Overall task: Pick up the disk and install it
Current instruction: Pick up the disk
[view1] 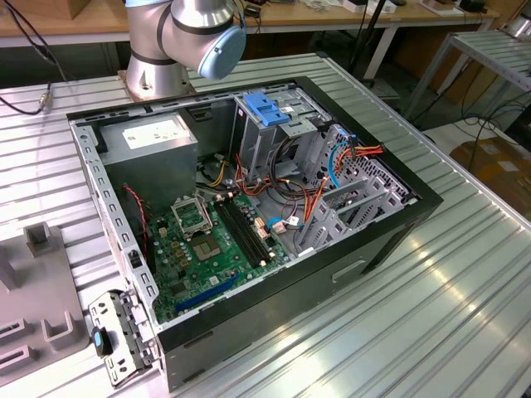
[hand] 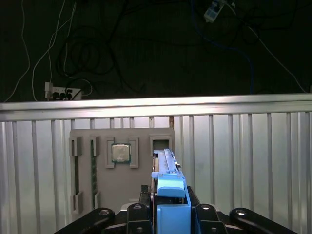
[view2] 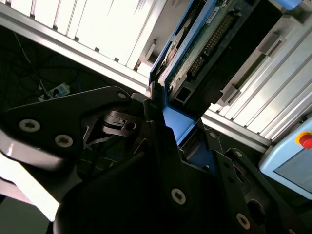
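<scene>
The jaws are clenched on the disk [hand: 169, 190], holding it edge-on by one blue-railed end, so most of its body juts out past the jaw tips. In the second wrist view the disk [view2: 207, 46] shows its circuit-board face. Beyond the tips lies a grey tray [hand: 122, 187] on the table [hand: 243, 161]; whether the disk's far end clears it I cannot tell. The bite looks short and on smooth plastic, so a knock could pivot the disk. In the computer case [view1: 274, 307], loose cables [view1: 315, 203] beside the drive cage [view1: 265, 145] could snag a rail
</scene>
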Robot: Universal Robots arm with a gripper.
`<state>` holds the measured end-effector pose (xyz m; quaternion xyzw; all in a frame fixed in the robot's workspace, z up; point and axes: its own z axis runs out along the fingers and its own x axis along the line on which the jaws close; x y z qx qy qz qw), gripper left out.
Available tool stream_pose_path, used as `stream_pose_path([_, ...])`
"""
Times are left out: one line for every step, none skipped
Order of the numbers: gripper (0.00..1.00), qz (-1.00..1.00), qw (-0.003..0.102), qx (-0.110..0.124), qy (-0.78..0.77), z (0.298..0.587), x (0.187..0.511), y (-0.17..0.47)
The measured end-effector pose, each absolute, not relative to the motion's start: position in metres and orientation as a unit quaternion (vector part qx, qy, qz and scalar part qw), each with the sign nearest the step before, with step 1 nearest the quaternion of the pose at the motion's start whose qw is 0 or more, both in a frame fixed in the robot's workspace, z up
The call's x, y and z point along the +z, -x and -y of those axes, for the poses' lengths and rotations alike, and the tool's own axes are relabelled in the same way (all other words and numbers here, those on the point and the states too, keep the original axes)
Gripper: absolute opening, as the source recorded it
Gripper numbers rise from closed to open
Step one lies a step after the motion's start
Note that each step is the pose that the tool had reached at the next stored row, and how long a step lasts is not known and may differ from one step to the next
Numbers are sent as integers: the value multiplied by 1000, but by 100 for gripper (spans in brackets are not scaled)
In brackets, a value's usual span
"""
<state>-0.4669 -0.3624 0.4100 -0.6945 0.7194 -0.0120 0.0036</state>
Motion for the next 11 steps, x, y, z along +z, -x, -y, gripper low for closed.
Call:
stream_pose_path([37, -719, 4, -12, 694, 362, 410, 467])
stream_pose_path([37, -719, 4, -12, 694, 362, 411, 467])
stream_pose_path([37, -719, 4, -12, 694, 362, 411, 467])
stream_pose_path([37, -719, 4, -12, 694, 362, 412, 467])
stream_pose_path([37, -719, 4, -12, 694, 362, 412, 467])
stream_pose_path([37, -719, 4, -12, 694, 362, 413, 467])
stream_pose_path([37, -719, 4, -12, 694, 362, 414, 467])
stream_pose_path([37, -719, 4, -12, 694, 362, 414, 467])
stream_pose_path([37, -719, 4, -12, 694, 362, 415, 467])
stream_pose_path([37, -719, 4, -12, 694, 362, 415, 467])
stream_pose_path([37, -719, 4, -12, 694, 362, 415, 467])
